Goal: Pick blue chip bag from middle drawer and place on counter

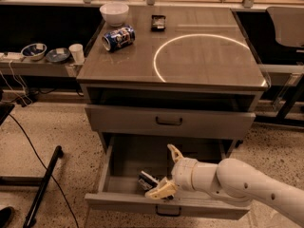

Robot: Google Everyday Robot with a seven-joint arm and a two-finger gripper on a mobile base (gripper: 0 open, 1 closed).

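Observation:
The blue chip bag (146, 179), small, dark and crumpled, lies at the front of the open middle drawer (118, 161). My gripper (167, 172) reaches into this drawer from the right on a white arm. Its cream fingers are spread open, one finger (174, 152) pointing back and the other (160, 191) low by the drawer front, right beside the bag. The bag sits just left of the gripper and nothing is held. The counter (199, 75) with its white circle outline is above.
A blue-and-white drink can (118, 37), a white bowl (114, 13) and a small dark object (158, 22) sit on the counter's back left. A closed grey drawer front (168, 121) is above the open one. Bowls and a cup (76, 52) stand on a left shelf.

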